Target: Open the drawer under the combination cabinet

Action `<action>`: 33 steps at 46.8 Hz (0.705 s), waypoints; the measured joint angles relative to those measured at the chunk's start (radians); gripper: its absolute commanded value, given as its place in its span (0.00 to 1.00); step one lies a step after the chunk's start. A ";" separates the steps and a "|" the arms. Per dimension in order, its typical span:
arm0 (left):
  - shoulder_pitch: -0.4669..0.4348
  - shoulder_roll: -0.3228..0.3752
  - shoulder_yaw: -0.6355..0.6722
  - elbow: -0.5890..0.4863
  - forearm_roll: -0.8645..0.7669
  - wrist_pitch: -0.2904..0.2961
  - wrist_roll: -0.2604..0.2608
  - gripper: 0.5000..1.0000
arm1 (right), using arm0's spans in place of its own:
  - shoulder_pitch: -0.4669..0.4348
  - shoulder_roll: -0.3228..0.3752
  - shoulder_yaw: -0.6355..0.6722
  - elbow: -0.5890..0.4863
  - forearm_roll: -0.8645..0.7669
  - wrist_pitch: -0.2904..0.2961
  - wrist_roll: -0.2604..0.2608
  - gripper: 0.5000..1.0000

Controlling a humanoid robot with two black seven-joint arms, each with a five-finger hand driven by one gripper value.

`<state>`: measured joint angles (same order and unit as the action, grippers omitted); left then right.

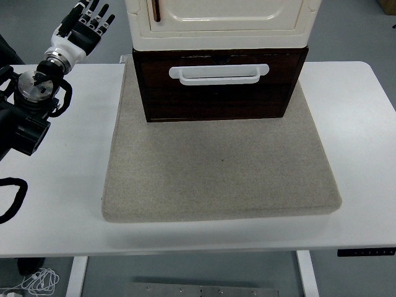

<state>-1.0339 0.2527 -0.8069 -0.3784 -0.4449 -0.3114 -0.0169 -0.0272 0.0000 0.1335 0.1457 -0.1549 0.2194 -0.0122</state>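
A cream cabinet with a small brown door handle stands on a dark brown drawer unit at the back middle of the table. The drawer has a white bar handle across its front. The drawer front sits about flush with its frame. My left hand is raised at the far left, well left of the cabinet, fingers spread and holding nothing. The right arm does not show.
The cabinet stands on a thick beige pad lying on the white table. My left arm's black links and a black cable lie at the left edge.
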 measured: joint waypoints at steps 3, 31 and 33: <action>0.000 0.000 0.000 0.000 0.000 0.000 0.000 1.00 | 0.000 0.000 0.000 0.000 0.000 0.000 0.000 0.85; -0.018 0.043 -0.001 0.000 -0.004 -0.009 0.003 1.00 | 0.000 0.000 0.000 0.000 0.000 0.000 0.000 0.85; -0.018 0.043 -0.005 0.001 -0.011 -0.022 0.003 1.00 | 0.000 0.000 0.000 0.000 0.000 0.000 0.000 0.85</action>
<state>-1.0521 0.2957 -0.8118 -0.3771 -0.4563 -0.3339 -0.0138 -0.0275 0.0000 0.1332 0.1457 -0.1549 0.2194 -0.0120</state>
